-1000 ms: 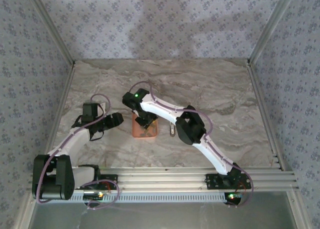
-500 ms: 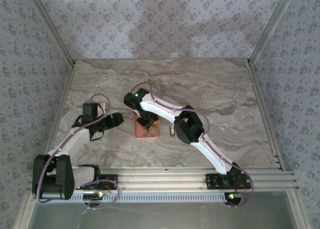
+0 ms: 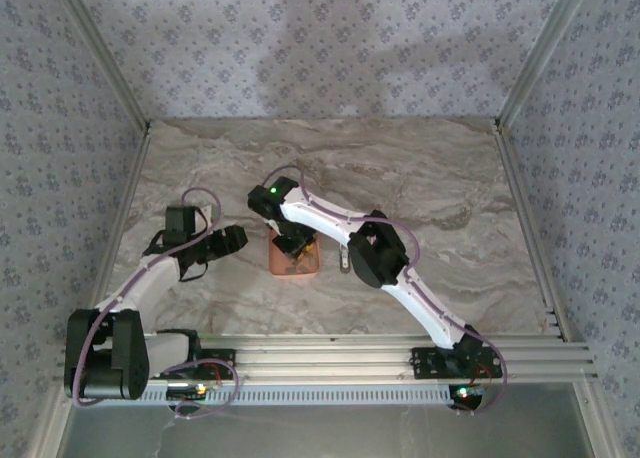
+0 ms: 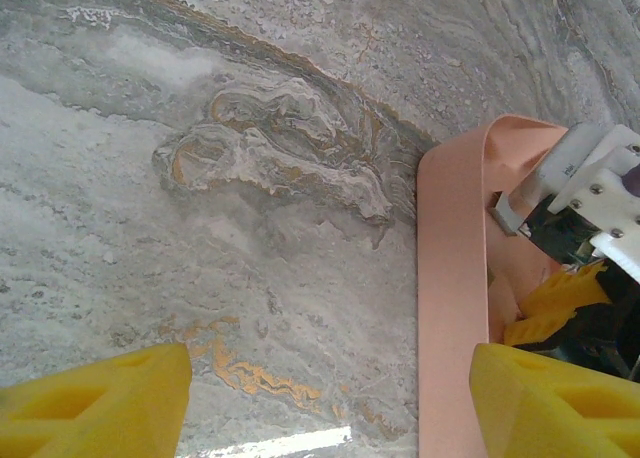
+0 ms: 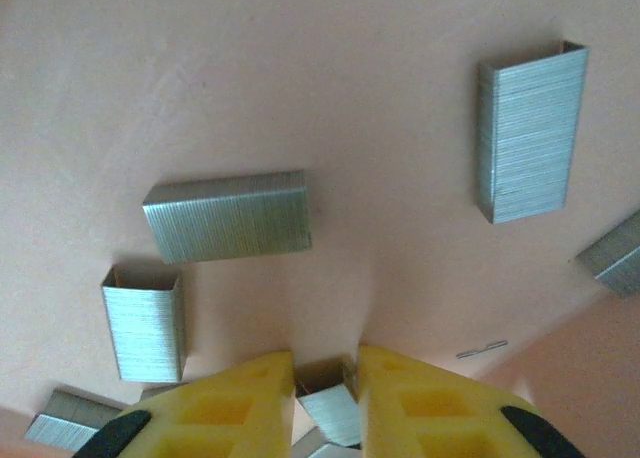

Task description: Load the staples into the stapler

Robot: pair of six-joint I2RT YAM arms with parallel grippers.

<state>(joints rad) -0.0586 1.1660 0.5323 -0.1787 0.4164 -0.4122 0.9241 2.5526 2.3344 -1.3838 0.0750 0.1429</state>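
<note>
Several grey staples (image 5: 228,216) lie scattered on the floor of the salmon-orange tray (image 5: 300,68). My right gripper (image 5: 322,378) reaches down into the tray (image 3: 303,268) and its yellow fingers (image 5: 235,398) are closing on one short strip of staples (image 5: 330,406) between them. The stapler (image 3: 345,261) lies on the table just right of the tray, partly covered by the right arm. My left gripper (image 4: 330,408) hangs open over bare marble just left of the tray's rim (image 4: 450,278), nothing between its fingers.
The marble table (image 3: 430,178) is fenced by patterned walls and metal rails. The right arm's elbow (image 3: 378,250) stands over the table right of the tray. A single loose staple (image 5: 482,350) lies on the tray floor.
My right gripper's fingers have closed in on a staple strip inside the tray. The left arm has stayed where it was.
</note>
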